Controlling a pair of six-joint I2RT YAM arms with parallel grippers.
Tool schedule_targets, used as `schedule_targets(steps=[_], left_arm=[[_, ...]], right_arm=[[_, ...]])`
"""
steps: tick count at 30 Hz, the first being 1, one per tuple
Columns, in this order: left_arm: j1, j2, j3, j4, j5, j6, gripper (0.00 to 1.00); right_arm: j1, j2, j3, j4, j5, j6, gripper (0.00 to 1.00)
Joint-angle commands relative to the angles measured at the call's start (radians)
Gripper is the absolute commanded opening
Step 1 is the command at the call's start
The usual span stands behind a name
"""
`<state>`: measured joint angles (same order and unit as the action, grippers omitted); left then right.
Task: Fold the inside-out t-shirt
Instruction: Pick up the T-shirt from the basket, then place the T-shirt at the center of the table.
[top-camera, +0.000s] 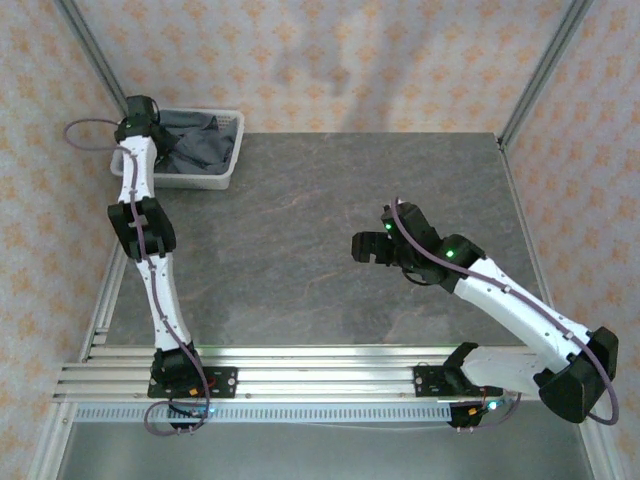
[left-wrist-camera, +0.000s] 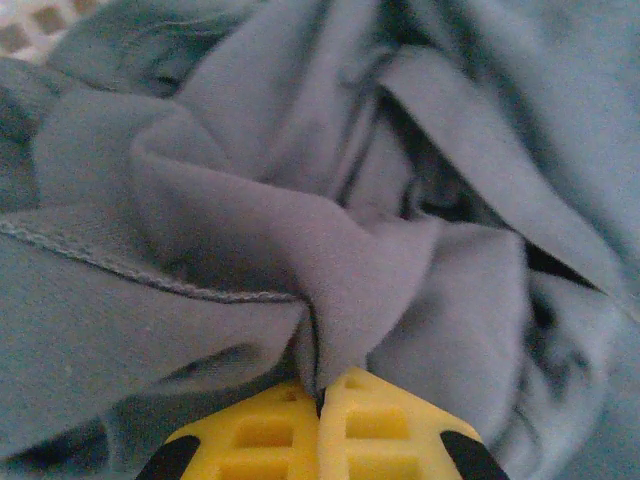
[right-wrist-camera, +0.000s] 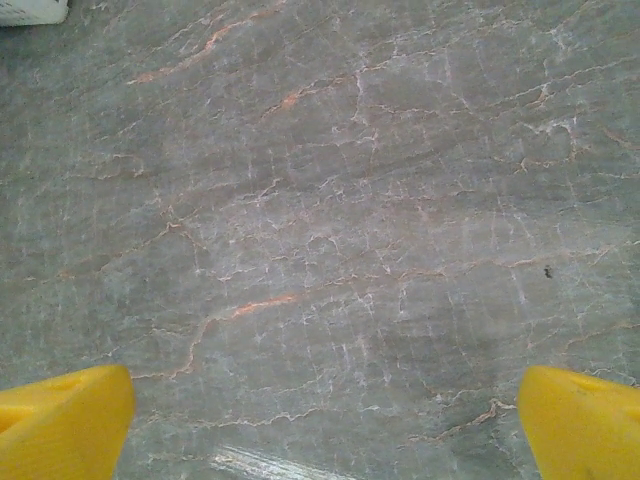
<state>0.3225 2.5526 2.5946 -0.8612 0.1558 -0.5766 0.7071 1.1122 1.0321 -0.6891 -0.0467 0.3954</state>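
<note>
The inside-out t-shirt lies crumpled, dark slate-grey, inside the white mesh basket at the table's far left corner. My left gripper reaches down into the basket at its left end. In the left wrist view its yellow fingers are pressed together on a pinched fold of the t-shirt, and a stitched hem runs along the left. My right gripper hangs over the bare tabletop right of centre, open; in the right wrist view its yellow fingertips stand far apart with nothing between them.
A grey marbled tabletop spreads between the two arms. Metal frame posts stand at the far corners, and an aluminium rail carrying the arm bases runs along the near edge. A corner of the basket shows at the top left of the right wrist view.
</note>
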Motion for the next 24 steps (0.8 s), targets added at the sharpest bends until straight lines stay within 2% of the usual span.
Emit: schedule_targets(steps=[1, 5, 9, 13, 16, 19, 24], left_arm=[[-0.014, -0.26, 0.019, 0.019, 0.179, 0.012, 0.0], [-0.063, -0.493, 0.009, 0.054, 0.24, 0.011, 0.0], [-0.172, -0.716, 0.01, 0.089, 0.246, 0.024, 0.0], [-0.266, -0.857, -0.023, 0.093, 0.257, 0.004, 0.0], [-0.311, -0.957, -0.164, 0.129, 0.3, -0.018, 0.0], [-0.349, -1.055, -0.377, 0.164, 0.279, -0.009, 0.0], [-0.434, -1.18, -0.834, 0.308, 0.254, -0.009, 0.0]], right_arm=[[0.005, -0.027, 0.029, -0.016, 0.055, 0.029, 0.99], [0.005, -0.049, 0.024, 0.019, 0.062, 0.061, 0.99], [0.005, -0.096, -0.003, 0.053, 0.065, 0.095, 0.99], [0.005, -0.165, -0.045, 0.083, 0.075, 0.127, 0.99], [0.005, -0.218, -0.08, 0.095, 0.087, 0.156, 1.0], [0.005, -0.262, -0.107, 0.095, 0.092, 0.182, 1.0], [0.005, -0.325, -0.141, 0.067, 0.125, 0.225, 0.99]])
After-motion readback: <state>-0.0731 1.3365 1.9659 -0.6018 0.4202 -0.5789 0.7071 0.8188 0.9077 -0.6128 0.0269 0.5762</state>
